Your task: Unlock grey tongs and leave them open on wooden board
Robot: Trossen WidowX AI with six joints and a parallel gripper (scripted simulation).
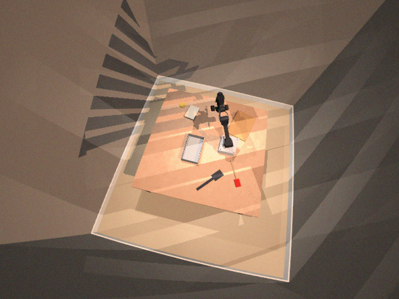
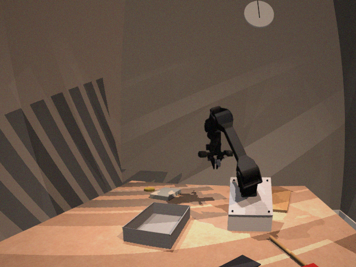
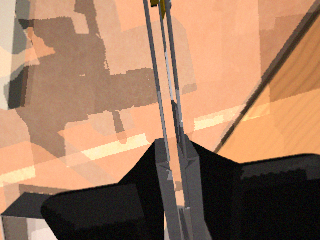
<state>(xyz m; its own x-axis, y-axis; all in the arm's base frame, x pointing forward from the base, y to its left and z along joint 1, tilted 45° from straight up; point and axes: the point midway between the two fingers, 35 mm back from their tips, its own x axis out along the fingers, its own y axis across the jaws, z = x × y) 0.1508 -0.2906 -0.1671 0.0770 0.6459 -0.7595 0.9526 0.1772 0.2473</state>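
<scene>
While the arm stands raised above the table, its gripper [image 2: 216, 164] is closed on the grey tongs [image 3: 165, 95], holding them in the air. Wrist view: both tong arms run close together away from the fingers, w/ a yellow part at the far end. Roasting tin [image 2: 157, 224] sits to one side; wooden board [image 2: 281, 199] lies behind the base.
</scene>
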